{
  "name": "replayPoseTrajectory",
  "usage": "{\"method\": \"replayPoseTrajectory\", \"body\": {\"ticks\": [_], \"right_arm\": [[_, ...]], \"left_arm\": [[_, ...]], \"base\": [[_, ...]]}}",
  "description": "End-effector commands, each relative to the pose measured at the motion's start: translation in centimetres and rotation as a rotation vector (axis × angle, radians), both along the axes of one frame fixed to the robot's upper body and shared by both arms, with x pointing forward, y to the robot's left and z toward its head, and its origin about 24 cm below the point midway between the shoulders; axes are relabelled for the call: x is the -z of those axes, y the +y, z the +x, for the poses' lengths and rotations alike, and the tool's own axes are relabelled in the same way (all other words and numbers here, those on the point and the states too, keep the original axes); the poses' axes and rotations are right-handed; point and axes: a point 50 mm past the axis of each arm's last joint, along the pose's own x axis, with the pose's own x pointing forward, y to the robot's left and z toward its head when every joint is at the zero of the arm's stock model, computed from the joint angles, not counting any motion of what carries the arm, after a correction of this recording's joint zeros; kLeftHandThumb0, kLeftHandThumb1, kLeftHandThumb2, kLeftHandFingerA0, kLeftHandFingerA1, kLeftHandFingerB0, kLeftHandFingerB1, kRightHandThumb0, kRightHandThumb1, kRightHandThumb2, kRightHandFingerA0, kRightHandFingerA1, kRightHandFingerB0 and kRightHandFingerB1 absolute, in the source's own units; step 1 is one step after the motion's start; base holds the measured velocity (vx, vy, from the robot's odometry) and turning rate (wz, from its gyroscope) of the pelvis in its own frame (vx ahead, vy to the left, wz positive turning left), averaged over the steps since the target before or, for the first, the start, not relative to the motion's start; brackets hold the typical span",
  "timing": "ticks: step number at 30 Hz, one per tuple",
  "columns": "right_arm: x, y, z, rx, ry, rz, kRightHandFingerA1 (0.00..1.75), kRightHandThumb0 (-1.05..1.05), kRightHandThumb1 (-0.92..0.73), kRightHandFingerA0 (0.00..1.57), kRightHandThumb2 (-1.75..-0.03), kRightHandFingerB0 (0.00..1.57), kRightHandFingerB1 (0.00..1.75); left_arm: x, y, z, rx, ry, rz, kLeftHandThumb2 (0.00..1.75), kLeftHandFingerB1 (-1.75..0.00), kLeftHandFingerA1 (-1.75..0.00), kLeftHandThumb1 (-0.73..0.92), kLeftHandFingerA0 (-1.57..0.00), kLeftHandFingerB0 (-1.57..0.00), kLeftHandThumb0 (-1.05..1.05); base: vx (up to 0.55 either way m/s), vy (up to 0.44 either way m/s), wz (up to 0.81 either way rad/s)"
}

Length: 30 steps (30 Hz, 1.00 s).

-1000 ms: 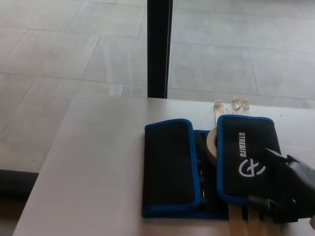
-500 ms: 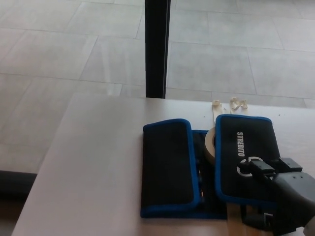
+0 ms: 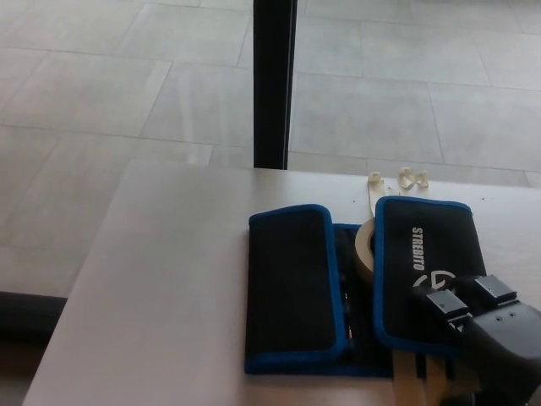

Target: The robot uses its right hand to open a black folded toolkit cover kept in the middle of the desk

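Observation:
The black toolkit cover (image 3: 292, 288) with blue trim lies in the middle of the desk (image 3: 161, 279). Its left flap lies folded flat. The right flap (image 3: 423, 254), printed with white lettering and a logo, is also folded inwards and rests on a roll of tape (image 3: 365, 245). My right hand (image 3: 486, 334) comes in from the bottom right and lies on the near right corner of that flap, covering part of the logo. How it holds the flap is hidden. The left hand does not show.
A black post (image 3: 272, 85) stands behind the desk's far edge. Scraps of pale tape (image 3: 412, 176) lie at the back of the desk beyond the cover. Strips of tan tape stick out under the cover's near edge. Tiled floor lies beyond.
My right hand has moved from the flap's right edge leftwards onto the flap, over the logo. The cover itself has not moved; the camera wobbled slightly.

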Motion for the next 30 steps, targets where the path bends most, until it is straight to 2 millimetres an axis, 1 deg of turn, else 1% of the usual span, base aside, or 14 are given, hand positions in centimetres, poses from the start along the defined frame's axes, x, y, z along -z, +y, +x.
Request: {"method": "replayPoseTrajectory", "body": {"ticks": [1,3,8,10,12,15,16,17,21,23,24,25,27,30], "right_arm": [[-0.3,-3.4,0.5,0.001,-0.346,-0.341,0.54,-0.32,-0.56,0.22,-0.57,0.3,0.33],[-0.5,-3.4,0.8,0.04,-0.369,-0.325,0.52,-0.24,-0.54,0.27,-0.58,0.31,0.32],[-0.5,-3.6,1.2,0.077,-0.408,-0.277,0.6,-0.22,-0.53,0.36,-0.6,0.29,0.35],[-0.6,-3.6,1.5,0.096,-0.403,-0.231,0.83,-0.46,-0.49,0.61,-0.84,0.22,0.5],[-0.7,-3.3,1.6,0.085,-0.437,-0.172,1.44,-0.47,-0.63,0.9,-0.59,0.36,0.4],[-0.7,-3.1,1.8,0.071,-0.462,-0.15,1.63,-0.49,-0.65,0.97,-0.65,0.37,0.42],[-0.7,-3.1,1.8,0.068,-0.474,-0.131,1.39,-0.42,-0.45,1.27,-0.9,0.31,0.56],[-0.6,-3.0,1.9,0.07,-0.48,-0.12,1.74,-0.38,-0.64,1.03,-0.65,0.37,0.44],[-0.4,-2.5,2.3,0.161,-0.481,-0.042,1.74,-0.28,-0.64,1.02,-0.7,0.44,0.42],[-0.5,-2.4,2.5,0.185,-0.498,-0.002,1.39,-0.36,-0.48,1.3,-0.94,0.42,0.57],[-0.6,-2.2,2.7,0.233,-0.489,0.047,1.75,-0.33,-0.7,1.01,-0.67,0.69,0.46],[-0.7,-1.9,3.0,0.317,-0.484,0.141,1.75,-0.34,-0.69,1.0,-0.67,0.78,0.5],[-0.7,-1.9,3.0,0.336,-0.487,0.171,1.75,-0.33,-0.7,0.99,-0.67,0.84,0.52],[-0.5,-1.7,2.8,0.41,-0.47,0.259,1.71,-0.33,-0.63,0.97,-0.64,0.92,0.55]], "left_arm": [[-0.8,1.2,-0.5,-0.039,-0.009,0.014,0.6,-0.47,-0.68,0.67,-0.58,-0.54,-0.7],[-0.7,1.1,-0.6,-0.037,-0.011,0.008,0.95,-0.56,-0.71,0.52,-0.55,-0.38,-0.68],[-0.5,1.0,-0.7,-0.031,0.009,0.014,0.6,-0.46,-0.65,0.67,-0.6,-0.54,-0.67],[-0.5,0.9,-0.7,-0.024,0.011,0.018,0.94,-0.6,-0.72,0.52,-0.58,-0.49,-0.66],[-0.4,0.8,-0.7,-0.024,0.001,0.015,0.6,-0.47,-0.65,0.67,-0.6,-0.53,-0.66],[-0.4,0.8,-0.6,-0.037,-0.015,0.002,0.6,-0.46,-0.64,0.66,-0.6,-0.53,-0.65],[-0.4,0.8,-0.4,-0.043,-0.018,-0.003,0.6,-0.48,-0.65,0.66,-0.59,-0.56,-0.67],[-0.5,0.8,-0.3,-0.042,-0.024,-0.003,0.6,-0.48,-0.65,0.66,-0.59,-0.54,-0.66],[-0.7,0.8,0.0,-0.046,-0.039,-0.005,0.6,-0.47,-0.64,0.66,-0.6,-0.53,-0.67],[-0.7,0.7,0.1,-0.043,-0.039,-0.004,0.6,-0.48,-0.65,0.66,-0.6,-0.55,-0.66],[-0.7,0.7,0.1,-0.05,-0.04,-0.007,0.59,-0.49,-0.67,0.66,-0.62,-0.56,-0.7],[-0.6,0.7,0.0,-0.061,-0.042,-0.015,0.93,-0.6,-0.72,0.52,-0.59,-0.49,-0.67],[-0.6,0.7,0.0,-0.061,-0.041,-0.015,0.94,-0.6,-0.72,0.52,-0.59,-0.48,-0.67],[-0.5,0.6,-0.2,-0.054,-0.041,-0.023,0.6,-0.46,-0.65,0.68,-0.58,-0.51,-0.7]], "base": [[0.0,0.0,0.0],[0.0,0.0,0.0],[0.0,0.0,0.0],[0.0,0.0,0.0],[0.0,0.0,0.0],[0.0,0.0,0.0],[0.0,0.0,0.0],[0.0,0.0,0.0],[0.0,0.0,0.0],[0.0,0.0,0.0],[0.0,0.0,0.0],[0.0,0.0,0.0],[0.0,0.0,0.0],[0.0,0.0,0.0]]}}
